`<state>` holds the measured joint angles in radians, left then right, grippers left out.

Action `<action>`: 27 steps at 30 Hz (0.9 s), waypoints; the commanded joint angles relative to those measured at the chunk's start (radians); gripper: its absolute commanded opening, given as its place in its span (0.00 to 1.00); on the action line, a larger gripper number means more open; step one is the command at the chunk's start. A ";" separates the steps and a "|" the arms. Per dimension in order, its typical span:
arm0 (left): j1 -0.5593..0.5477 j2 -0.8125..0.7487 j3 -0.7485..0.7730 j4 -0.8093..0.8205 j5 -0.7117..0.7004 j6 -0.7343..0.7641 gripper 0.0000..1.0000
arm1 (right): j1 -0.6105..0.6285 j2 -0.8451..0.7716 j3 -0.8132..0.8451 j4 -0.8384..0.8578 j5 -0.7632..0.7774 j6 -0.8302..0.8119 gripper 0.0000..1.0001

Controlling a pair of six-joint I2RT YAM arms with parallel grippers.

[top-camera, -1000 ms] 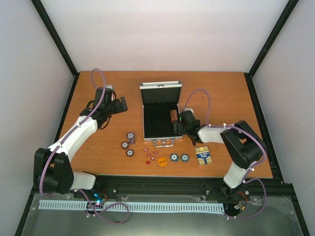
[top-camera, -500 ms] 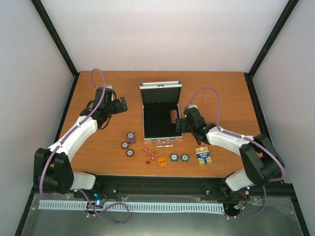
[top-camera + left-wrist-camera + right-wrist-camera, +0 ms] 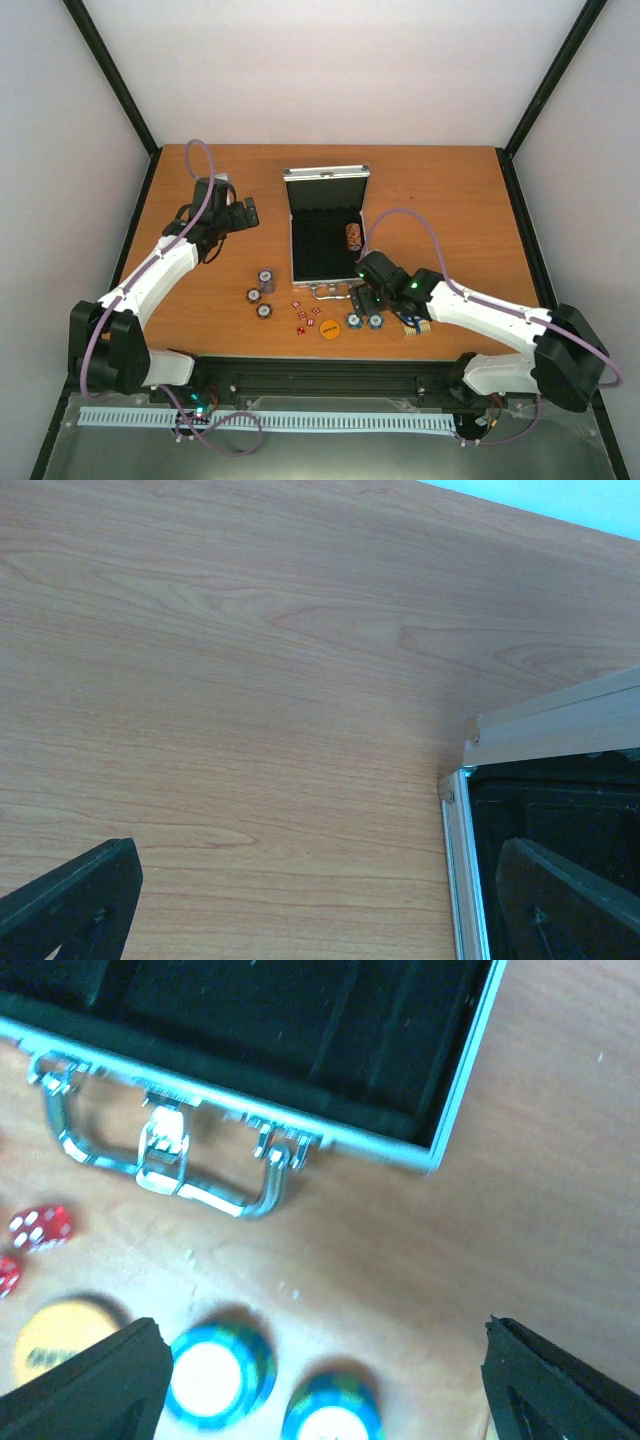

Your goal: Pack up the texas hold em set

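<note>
Your right gripper [image 3: 322,1370] has left the right side of the open aluminium case [image 3: 327,175], where a brown chip stack [image 3: 353,236] lies on the black lining. It now hangs at the near side, over the two blue chips [image 3: 212,1375] beside the orange disc [image 3: 55,1338]. Its jaws are wide and hold nothing, so those chips look like the next pick. Your left gripper [image 3: 318,900] stays wide open by the case's left edge. The red dice [image 3: 305,315], the left chips [image 3: 265,278] and the card deck [image 3: 410,322] are still unpacked.
</note>
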<state>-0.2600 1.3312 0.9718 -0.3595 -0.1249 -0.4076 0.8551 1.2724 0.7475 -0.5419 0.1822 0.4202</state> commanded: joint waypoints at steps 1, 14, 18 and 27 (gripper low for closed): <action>-0.007 0.008 0.032 -0.005 0.010 -0.003 1.00 | 0.050 -0.091 -0.016 -0.173 -0.046 0.091 0.83; -0.007 0.012 0.028 -0.002 0.010 -0.003 1.00 | 0.064 -0.028 -0.073 -0.163 -0.104 0.136 0.78; -0.007 0.014 0.028 0.000 0.009 -0.003 1.00 | 0.063 -0.017 -0.087 -0.141 -0.118 0.136 0.78; -0.007 0.016 0.025 0.001 0.006 -0.004 1.00 | 0.064 0.055 -0.083 -0.127 -0.100 0.136 0.77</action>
<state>-0.2600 1.3453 0.9718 -0.3595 -0.1226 -0.4076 0.9096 1.3037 0.6662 -0.6807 0.0669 0.5426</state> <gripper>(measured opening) 0.997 0.775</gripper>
